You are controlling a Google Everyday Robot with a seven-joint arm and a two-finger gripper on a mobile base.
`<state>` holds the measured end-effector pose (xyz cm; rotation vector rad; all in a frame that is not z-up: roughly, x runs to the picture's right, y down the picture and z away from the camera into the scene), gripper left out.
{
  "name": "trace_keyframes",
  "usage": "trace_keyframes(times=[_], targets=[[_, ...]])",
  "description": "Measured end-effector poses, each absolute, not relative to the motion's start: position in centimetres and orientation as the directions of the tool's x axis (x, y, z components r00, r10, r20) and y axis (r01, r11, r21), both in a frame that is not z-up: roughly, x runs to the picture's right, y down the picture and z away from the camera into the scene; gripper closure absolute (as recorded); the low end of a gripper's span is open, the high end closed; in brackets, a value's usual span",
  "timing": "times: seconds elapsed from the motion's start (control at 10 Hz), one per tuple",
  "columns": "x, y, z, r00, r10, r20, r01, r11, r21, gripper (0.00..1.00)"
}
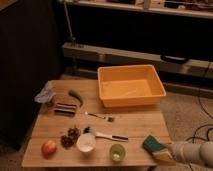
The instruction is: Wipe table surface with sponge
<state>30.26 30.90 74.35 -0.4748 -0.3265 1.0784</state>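
Observation:
The sponge (152, 144), dark teal on top with a yellowish underside, lies at the front right corner of the light brown wooden table surface (140, 125). My gripper (169, 152) comes in low from the right on a pale arm and sits right against the sponge's right side at the table's edge. Its tip is hidden behind the sponge and the arm.
An orange-yellow tub (131, 86) stands at the back right. A white bowl (86, 142), a green cup (117, 152), an apple (48, 148), grapes (70, 137), a fork (100, 117), a white-handled brush (107, 135), a green vegetable (76, 96), a dark packet (65, 108) and a crumpled cloth (46, 93) lie across the left and middle.

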Motion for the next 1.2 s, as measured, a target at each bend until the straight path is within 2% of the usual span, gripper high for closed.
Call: trace_keyframes(times=[0.7, 1.2], targets=[[34.5, 25.6, 77.2, 0.403, 0.915, 0.006, -0.822, 0.364, -0.437, 1.0], [32.1, 21.4, 78.1, 0.424, 0.905, 0.045, -0.809, 0.401, -0.429, 1.0]])
